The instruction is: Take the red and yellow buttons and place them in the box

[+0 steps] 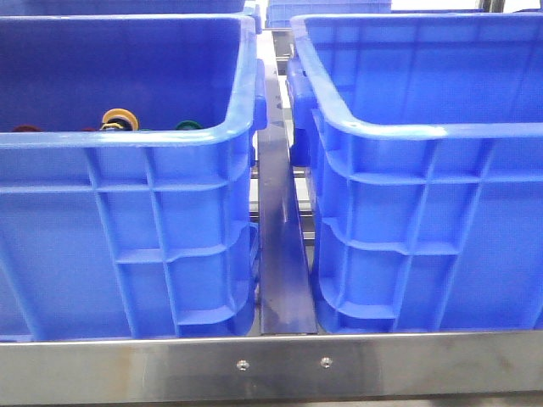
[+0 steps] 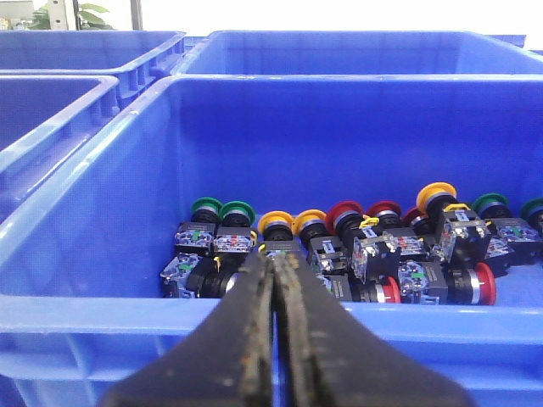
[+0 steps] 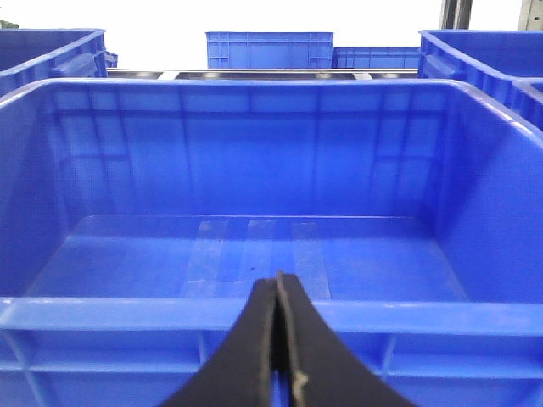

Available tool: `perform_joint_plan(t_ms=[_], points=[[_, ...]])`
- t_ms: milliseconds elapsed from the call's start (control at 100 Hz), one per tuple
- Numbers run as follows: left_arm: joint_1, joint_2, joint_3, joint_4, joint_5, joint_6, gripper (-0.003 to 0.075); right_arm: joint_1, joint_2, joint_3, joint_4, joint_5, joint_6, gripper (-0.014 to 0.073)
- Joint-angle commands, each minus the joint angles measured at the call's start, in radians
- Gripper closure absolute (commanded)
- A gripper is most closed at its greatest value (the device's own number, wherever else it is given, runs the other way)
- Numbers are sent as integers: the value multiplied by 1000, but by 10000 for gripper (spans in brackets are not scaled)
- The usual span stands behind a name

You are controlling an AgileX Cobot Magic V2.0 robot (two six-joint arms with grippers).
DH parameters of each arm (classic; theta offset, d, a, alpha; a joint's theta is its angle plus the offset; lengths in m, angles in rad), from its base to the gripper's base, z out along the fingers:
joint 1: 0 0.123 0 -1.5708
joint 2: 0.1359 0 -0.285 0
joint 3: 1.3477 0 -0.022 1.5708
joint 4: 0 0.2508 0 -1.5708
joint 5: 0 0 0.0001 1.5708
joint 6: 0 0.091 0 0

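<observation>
While both our grippers sit pressed closed and hold nothing, the left gripper hangs by the left crate of red and yellow buttons (labels unreadable); the right gripper faces the box, its floor bare

Neither arm shows in the front view. The left gripper appears only in its own wrist view: two dark fingers pressed flat together along their whole length, nothing between them, the worn inner edges meeting in a thin seam that runs to the tips. The right gripper appears likewise in its wrist view, its black fingers closed against each other and tapering to a single point, with nothing held. Both pairs of tips hang just above a near rim, touching nothing.
</observation>
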Motion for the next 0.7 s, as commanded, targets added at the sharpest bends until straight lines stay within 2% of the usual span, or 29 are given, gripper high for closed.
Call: perform_joint_plan(t_ms=[0,570,690], points=[[2,-30,20,-8,-80,-12,741,-1,-23,5,-9,-81,2,664],[2,-30,-2,-8,-80,-12,741,-1,-23,5,-9,-81,2,664],[2,-28,-76,-11,5,-12,741,-1,-23,5,-9,-81,2,664]])
